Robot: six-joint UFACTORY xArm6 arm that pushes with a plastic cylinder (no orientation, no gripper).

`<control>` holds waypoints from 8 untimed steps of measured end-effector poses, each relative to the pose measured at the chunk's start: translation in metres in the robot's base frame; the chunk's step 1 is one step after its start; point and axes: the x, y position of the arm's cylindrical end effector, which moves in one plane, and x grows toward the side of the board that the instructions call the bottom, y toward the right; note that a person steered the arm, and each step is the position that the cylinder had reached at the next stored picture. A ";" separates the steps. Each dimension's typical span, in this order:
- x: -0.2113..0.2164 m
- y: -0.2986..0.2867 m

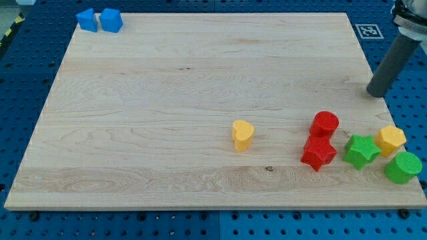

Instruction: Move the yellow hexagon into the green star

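Observation:
The yellow hexagon (390, 139) sits near the board's right edge, low in the view. It touches the green star (361, 151), which lies just to its lower left. My tip (375, 93) rests near the board's right edge, above both blocks and apart from them, roughly a block's width above the hexagon.
A green round block (403, 167) sits below the hexagon. A red round block (325, 124) and a red star (318, 153) lie left of the green star. A yellow heart (243, 135) is mid-board. Two blue blocks (85, 19) (111, 20) sit at the top left corner.

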 end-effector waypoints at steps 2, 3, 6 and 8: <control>0.042 0.004; 0.049 0.005; 0.053 0.002; 0.054 -0.003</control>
